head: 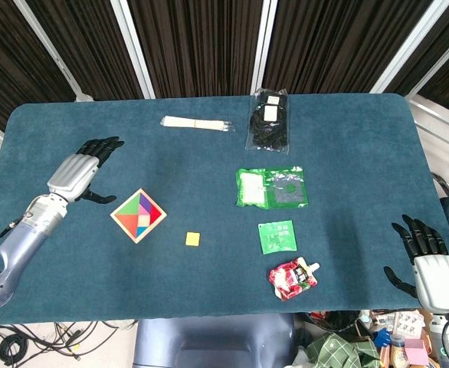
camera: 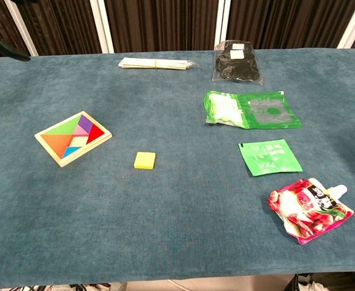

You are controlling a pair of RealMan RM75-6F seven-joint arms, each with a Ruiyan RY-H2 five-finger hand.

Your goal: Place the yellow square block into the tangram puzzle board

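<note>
The yellow square block [head: 193,239] [camera: 145,160] lies flat on the blue cloth, a little right of the tangram puzzle board [head: 139,215] [camera: 72,137]. The board is a wooden square turned like a diamond, holding coloured pieces. My left hand [head: 84,167] hovers open to the upper left of the board, fingers spread, holding nothing. Only a dark fingertip of it shows at the chest view's top left edge. My right hand [head: 424,255] is open at the table's right edge, far from the block, and the chest view does not show it.
A bundle of pale sticks [head: 197,123] and a black packet [head: 269,119] lie at the back. Two green packets [head: 271,188] [head: 277,236] and a red pouch [head: 292,277] sit right of the block. The table's front edge [head: 209,316] is close.
</note>
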